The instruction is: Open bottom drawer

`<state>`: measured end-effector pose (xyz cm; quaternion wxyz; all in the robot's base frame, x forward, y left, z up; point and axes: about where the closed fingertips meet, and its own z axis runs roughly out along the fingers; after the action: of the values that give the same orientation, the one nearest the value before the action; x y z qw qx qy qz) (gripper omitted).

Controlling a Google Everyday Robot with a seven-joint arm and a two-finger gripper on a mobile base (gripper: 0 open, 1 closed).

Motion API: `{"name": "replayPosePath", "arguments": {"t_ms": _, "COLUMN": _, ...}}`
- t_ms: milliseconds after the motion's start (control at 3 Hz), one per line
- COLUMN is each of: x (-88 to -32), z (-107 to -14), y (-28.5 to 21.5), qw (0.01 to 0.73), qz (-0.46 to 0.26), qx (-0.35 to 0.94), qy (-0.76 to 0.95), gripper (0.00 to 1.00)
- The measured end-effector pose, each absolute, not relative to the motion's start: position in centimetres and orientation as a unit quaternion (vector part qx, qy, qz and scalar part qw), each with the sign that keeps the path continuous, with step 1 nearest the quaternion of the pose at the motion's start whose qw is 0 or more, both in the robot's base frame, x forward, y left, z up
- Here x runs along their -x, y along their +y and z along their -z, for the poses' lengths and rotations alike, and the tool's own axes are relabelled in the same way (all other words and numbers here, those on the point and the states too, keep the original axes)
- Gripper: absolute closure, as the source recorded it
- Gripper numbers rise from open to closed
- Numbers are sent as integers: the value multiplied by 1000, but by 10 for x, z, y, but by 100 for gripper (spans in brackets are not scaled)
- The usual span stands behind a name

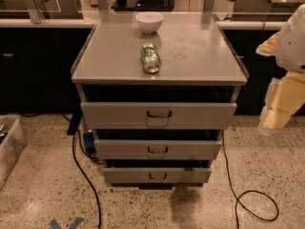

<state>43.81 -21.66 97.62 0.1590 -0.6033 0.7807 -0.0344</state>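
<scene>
The bottom drawer [128, 176] waits, your gripper [278, 114] well up-right of it; you cannot tell its opening. You could wrongly hook the middle drawer's handle [157, 150], lookalike just above it.

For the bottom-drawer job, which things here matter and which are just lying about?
Job:
- bottom drawer
- its loop handle
- gripper, off to the cabinet's right, away from the drawers

Lying about:
- white bowl and green can on the cabinet top
- top drawer
- middle drawer
- plastic bin
</scene>
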Motion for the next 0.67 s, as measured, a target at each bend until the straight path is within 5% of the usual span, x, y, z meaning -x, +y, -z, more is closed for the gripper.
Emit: {"name": "replayPosePath", "arguments": {"t_ms": 667, "x": -438, "z": -964, "y": -219, "qw": 160, "qz": 29, "qx": 593, "qy": 788, "gripper": 0}}
